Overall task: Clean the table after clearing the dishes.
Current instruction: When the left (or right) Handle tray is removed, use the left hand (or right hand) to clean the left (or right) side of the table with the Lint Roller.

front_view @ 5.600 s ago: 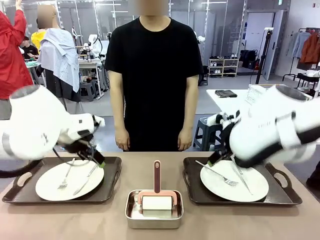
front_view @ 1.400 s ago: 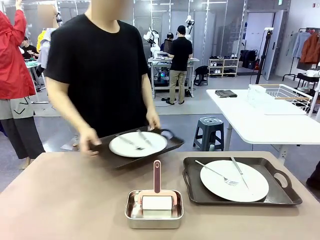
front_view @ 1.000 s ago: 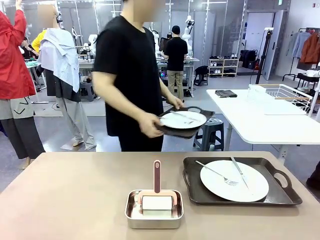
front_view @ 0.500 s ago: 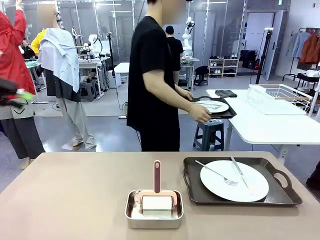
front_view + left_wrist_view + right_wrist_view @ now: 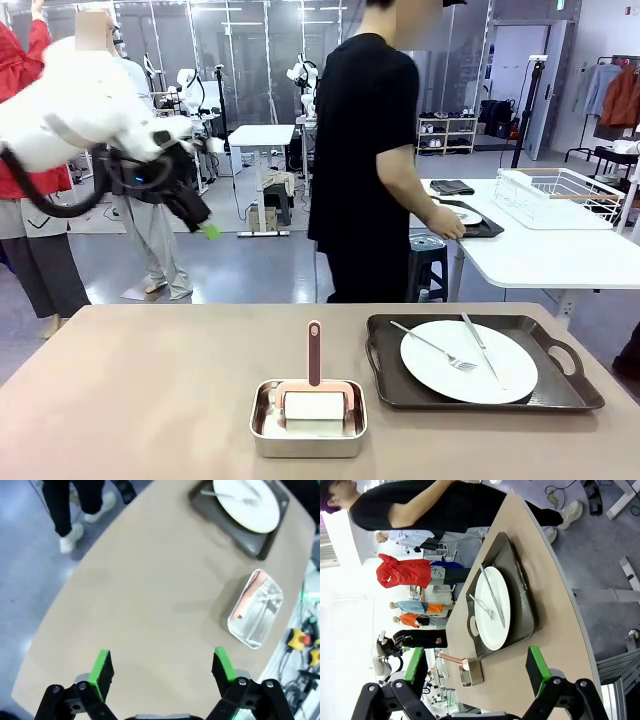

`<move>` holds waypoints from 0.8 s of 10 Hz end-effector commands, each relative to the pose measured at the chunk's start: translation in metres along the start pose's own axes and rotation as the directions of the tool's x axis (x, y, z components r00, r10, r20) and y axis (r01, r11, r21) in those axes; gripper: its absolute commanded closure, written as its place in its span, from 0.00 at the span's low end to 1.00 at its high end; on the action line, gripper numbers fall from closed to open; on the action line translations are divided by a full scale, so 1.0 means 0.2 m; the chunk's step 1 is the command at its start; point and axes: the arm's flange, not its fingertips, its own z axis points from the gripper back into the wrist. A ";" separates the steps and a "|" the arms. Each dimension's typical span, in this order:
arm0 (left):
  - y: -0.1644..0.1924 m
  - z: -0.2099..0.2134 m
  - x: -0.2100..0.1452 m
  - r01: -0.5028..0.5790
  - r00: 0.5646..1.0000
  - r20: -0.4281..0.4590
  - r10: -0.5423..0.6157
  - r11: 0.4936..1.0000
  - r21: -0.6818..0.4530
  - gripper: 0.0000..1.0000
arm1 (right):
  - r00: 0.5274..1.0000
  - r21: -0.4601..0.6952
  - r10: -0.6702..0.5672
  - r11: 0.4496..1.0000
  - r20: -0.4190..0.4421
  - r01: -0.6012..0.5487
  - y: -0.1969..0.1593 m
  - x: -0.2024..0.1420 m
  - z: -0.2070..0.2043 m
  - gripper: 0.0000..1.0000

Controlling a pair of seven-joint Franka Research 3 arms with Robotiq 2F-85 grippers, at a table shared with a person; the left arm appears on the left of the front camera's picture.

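Note:
On the right of the beige table (image 5: 150, 400) stands a dark tray (image 5: 565, 392) with a white plate (image 5: 500, 375), a fork and a knife. The person in black sets the other tray of dishes (image 5: 470, 218) on the white side table. My left gripper (image 5: 205, 228) hangs high over the table's far left. In the left wrist view it (image 5: 162, 664) is open over bare table (image 5: 150, 595), with the plate and tray (image 5: 247, 507) far off. My right gripper (image 5: 476, 667) is open and empty, well back from the plate (image 5: 492, 607) on its tray.
A small steel pan (image 5: 308, 425) with a pink-handled roller (image 5: 314, 385) sits at the front middle; it shows too as the pan (image 5: 255, 610) and the pan (image 5: 470, 672). The white side table (image 5: 540, 245) holds a wire rack (image 5: 555, 190). The person's shoes (image 5: 75, 532) are beside the table's edge.
The person has carried the left tray with its plate off the beige table to the white side table. My left arm has swung into the front view at upper left.

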 end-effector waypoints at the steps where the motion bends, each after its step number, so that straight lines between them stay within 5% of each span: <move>1: -0.09 -0.12 0.16 0.085 0.993 -0.081 -0.088 0.996 -0.040 0.00 | 1.000 0.007 0.002 1.000 -0.005 -0.002 0.02 -0.01 0.02 0.00; 3: -0.29 -0.31 0.16 0.169 0.974 -0.132 -0.183 0.979 -0.110 0.00 | 1.000 0.007 0.002 1.000 -0.005 -0.002 0.02 -0.01 0.02 0.00; 4: -0.16 -0.26 0.18 0.106 0.991 -0.073 -0.109 0.993 -0.052 0.00 | 1.000 0.007 0.002 1.000 -0.005 -0.002 0.02 -0.01 0.02 0.00; 8: -0.16 -0.26 0.18 0.106 0.991 -0.073 -0.109 0.993 -0.052 0.00 | 1.000 0.007 0.002 1.000 -0.005 -0.002 0.02 -0.01 0.02 0.00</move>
